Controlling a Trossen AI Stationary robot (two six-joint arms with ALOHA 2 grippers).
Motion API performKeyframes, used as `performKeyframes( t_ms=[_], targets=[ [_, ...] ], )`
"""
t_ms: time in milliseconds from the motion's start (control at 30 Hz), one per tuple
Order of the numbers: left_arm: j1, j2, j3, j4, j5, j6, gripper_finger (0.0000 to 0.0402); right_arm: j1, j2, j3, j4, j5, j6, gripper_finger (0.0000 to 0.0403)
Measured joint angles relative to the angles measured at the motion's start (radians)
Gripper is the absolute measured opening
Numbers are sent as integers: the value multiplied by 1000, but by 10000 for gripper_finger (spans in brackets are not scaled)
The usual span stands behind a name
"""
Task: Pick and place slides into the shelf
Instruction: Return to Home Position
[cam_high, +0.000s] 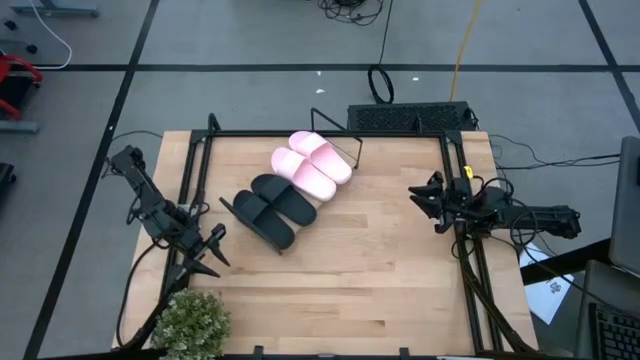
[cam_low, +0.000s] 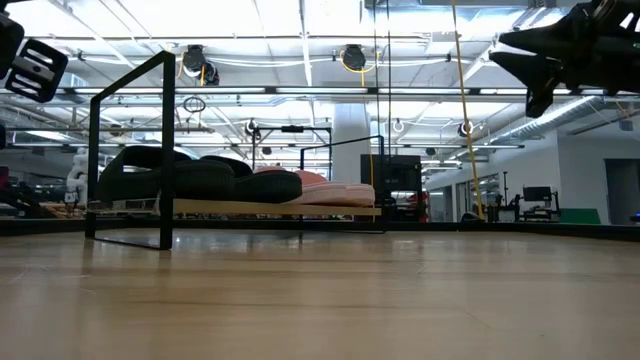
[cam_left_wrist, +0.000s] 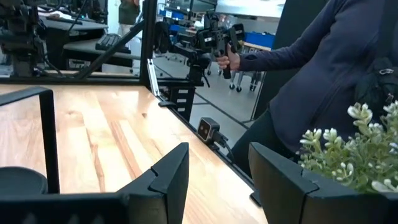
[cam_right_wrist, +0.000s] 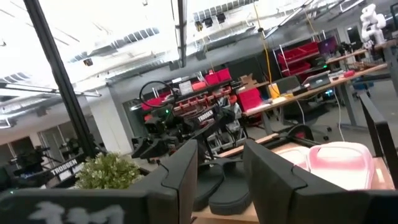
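The black pair of slides (cam_high: 272, 208) and the pink pair (cam_high: 312, 165) lie side by side on the slanted shelf (cam_high: 352, 150) at the table's middle, soles on its board (cam_low: 240, 208). In the low view the black slides (cam_low: 200, 175) sit left of the pink ones (cam_low: 335, 190). My left gripper (cam_high: 212, 252) hovers open near the table's left near corner, apart from the shelf; its wrist view shows the gap (cam_left_wrist: 217, 180). My right gripper (cam_high: 425, 200) hangs open by the right edge, pointing at the shelf (cam_right_wrist: 221, 171).
A potted plant (cam_high: 190, 322) stands at the near left corner, close beside my left gripper. A black frame (cam_high: 200, 150) rims the tabletop. A person (cam_left_wrist: 323, 74) stands beyond the table's edge. Bare wood (cam_high: 370, 270) spreads between shelf and near edge.
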Motion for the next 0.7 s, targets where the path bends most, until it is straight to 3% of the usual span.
performKeyframes(
  t_ms=[700],
  targets=[
    [0,0,0,-94,1,71,166,0,0,-3,-24,-31,-49,121]
  ],
)
